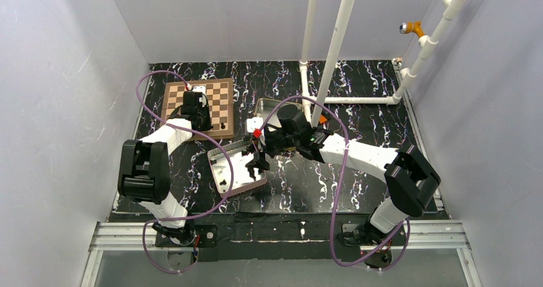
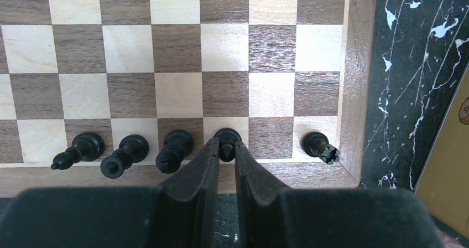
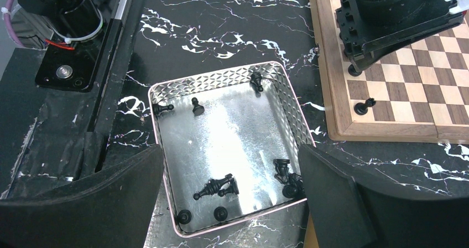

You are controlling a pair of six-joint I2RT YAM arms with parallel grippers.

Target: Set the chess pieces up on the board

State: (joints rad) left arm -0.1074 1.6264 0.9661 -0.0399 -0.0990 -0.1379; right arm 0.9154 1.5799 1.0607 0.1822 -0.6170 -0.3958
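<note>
The left pincer [image 2: 225, 151] is clamped on a black piece [image 2: 227, 136] standing in the edge row of the board [image 2: 354, 65]. Three more pieces [image 2: 126, 153] flank it on one side and a fifth piece [image 2: 319, 145] on the other. The right pincer [image 3: 231, 168] gapes wide well above a tin [image 3: 221, 81] of loose pieces [image 3: 217, 187].

Light: bright, even, from overhead. Glare: white streaks on tin [image 3: 243, 143] floor. Shadows: faint, short beside chess pieces [image 2: 176, 148]. Focus: board [image 2: 177, 54] sharp; left gripper [image 2: 225, 145] blurred at lens.
</note>
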